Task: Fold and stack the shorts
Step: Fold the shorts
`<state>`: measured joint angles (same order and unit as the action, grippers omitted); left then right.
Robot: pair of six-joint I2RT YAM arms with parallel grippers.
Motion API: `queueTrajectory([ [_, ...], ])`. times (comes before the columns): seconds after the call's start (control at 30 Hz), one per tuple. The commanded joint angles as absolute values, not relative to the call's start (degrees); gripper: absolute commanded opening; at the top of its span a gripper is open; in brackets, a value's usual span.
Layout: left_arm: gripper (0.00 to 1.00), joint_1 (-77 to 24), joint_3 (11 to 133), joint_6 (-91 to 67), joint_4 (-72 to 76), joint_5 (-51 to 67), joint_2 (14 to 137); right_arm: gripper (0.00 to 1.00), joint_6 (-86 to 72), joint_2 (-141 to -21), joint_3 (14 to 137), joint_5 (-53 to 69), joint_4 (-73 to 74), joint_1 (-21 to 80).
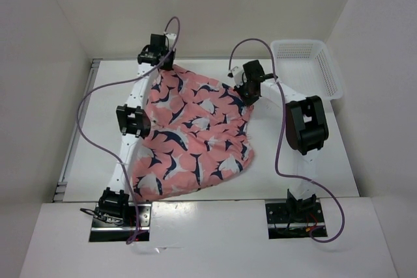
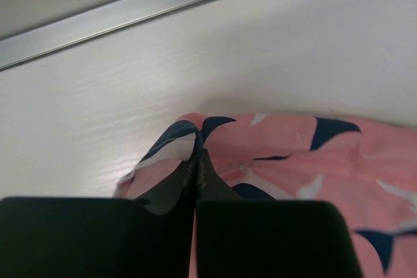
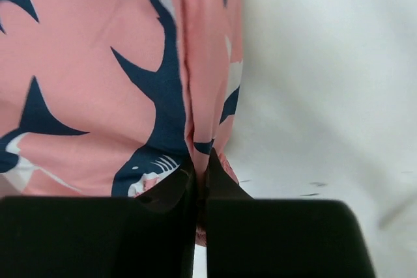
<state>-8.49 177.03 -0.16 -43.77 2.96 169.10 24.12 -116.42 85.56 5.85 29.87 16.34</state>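
Observation:
One pair of salmon-pink shorts (image 1: pixel 192 136) with navy-and-white sharks lies spread across the middle of the white table (image 1: pixel 306 174). My left gripper (image 1: pixel 158 63) is at the far left corner of the shorts, shut on the fabric edge (image 2: pixel 189 144); its jaws pinch it in the left wrist view (image 2: pixel 197 161). My right gripper (image 1: pixel 246 96) is at the far right edge, shut on a fold of the shorts (image 3: pixel 202 96), as the right wrist view (image 3: pixel 201 177) shows. No second pair is in view.
A white plastic mesh basket (image 1: pixel 306 66) stands at the back right, next to the right arm. A metal rail (image 2: pixel 150 1) runs along the table's far edge. White walls enclose the table on three sides.

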Motion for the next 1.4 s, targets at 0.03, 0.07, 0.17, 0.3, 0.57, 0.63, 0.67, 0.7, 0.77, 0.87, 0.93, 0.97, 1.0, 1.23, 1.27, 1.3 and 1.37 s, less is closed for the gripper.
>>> queueTrajectory([
  [0.03,0.0,-6.16,179.74,0.0,-51.82,7.63,152.95,0.0,26.71,-113.04,93.95,0.54,26.98,16.0],
  [0.07,0.0,-5.63,179.74,0.0,-54.2,8.43,150.06,0.0,27.59,-111.98,95.7,-0.34,26.37,16.0],
  [0.17,0.0,-5.62,179.74,0.0,-64.22,8.36,145.66,0.0,30.74,-110.4,96.94,-1.58,26.37,16.0],
  [0.3,0.0,-5.01,179.74,0.0,-74.68,7.98,140.46,0.0,33.31,-104.61,94.05,-2.37,26.89,16.52],
  [0.57,0.0,-11.41,112.09,0.0,-72.69,10.29,103.48,0.0,42.27,-90.8,77.45,-0.18,31.11,17.58],
  [0.63,0.0,-11.95,104.36,0.0,-72.16,10.28,97.75,0.0,44.38,-87.81,72.96,1.4,31.11,18.1],
  [0.67,0.0,-11.95,101.19,0.0,-71.55,9.5,96.34,0.0,44.91,-86.93,71.73,1.41,31.11,18.11],
  [0.7,0.0,-11.95,95.42,0.0,-71.54,9.49,93.46,0.0,46.13,-86.14,69.28,1.41,31.81,18.8],
  [0.77,0.0,-11.95,90.11,0.0,-69.79,8.88,90.37,0.0,46.76,-83.59,66.2,1.93,31.82,19.42],
  [0.87,0.0,-13.7,81.14,0.0,-69.26,8.35,85.0,0.0,49.3,-80.52,63.38,2.99,33.66,19.95],
  [0.93,0.0,-14.49,77.45,0.0,-68.74,7.04,81.92,0.0,51.05,-79.28,60.22,2.99,34.71,19.95],
  [0.97,0.0,-14.5,74.65,0.0,-68.73,6.51,81.04,0.0,51.85,-78.76,58.46,2.99,35.24,19.95],
  [1.0,0.0,-15.29,73.84,0.0,-68.73,6.5,79.73,0.0,52.38,-77.79,57.93,2.99,35.24,19.95],
  [1.23,0.11,-21.26,70.5,0.0,-73.02,8.24,77.26,0.15,58.0,-75.06,55.55,1.85,39.19,19.95],
  [1.27,0.42,-21.79,70.49,0.0,-74.43,10.0,77.26,0.28,60.18,-75.06,55.55,2.54,41.9,19.95],
  [1.3,0.48,-22.41,69.36,0.0,-74.44,10.54,76.56,0.44,61.42,-74.54,55.55,2.55,43.23,19.95],
  [1.37,0.54,-23.46,67.51,0.0,-74.44,12.12,76.03,0.65,63.01,-74.0,55.02,3.16,44.73,19.95],
])
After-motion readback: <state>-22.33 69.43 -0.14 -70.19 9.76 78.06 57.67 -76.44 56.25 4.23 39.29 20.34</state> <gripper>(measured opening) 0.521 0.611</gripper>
